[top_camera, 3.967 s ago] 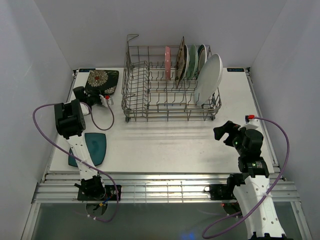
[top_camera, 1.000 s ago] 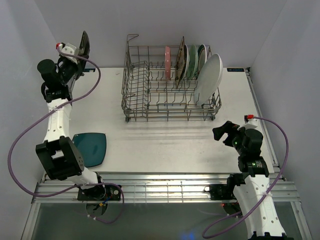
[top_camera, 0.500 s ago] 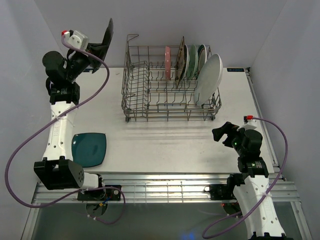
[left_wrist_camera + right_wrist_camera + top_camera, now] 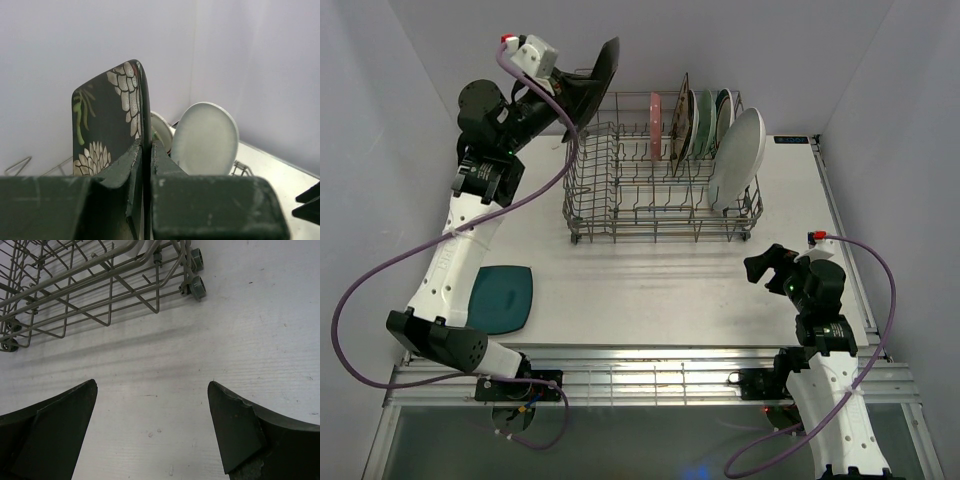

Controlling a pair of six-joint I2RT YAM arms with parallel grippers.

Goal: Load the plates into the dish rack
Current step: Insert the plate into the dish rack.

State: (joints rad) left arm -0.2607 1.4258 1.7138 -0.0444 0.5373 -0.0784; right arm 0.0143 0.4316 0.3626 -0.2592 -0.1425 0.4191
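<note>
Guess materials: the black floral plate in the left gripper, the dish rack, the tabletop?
Black floral plate, clamped in left gripper: likely glazed ceramic, glossy edge highlight, patterned face; melamine possible. Dish rack: metal wire, dull grey sheen, thin bent rods. Tabletop: white matte surface, faint scuffs; painted or laminate, can't tell.

White arm links (image 4: 445, 262), black joints (image 4: 480, 100), purple cables (image 4: 895, 300), dark end effector fingers (image 4: 50, 430)

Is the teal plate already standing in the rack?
No, the teal plate lies flat on the table, apart from the rack.
</note>
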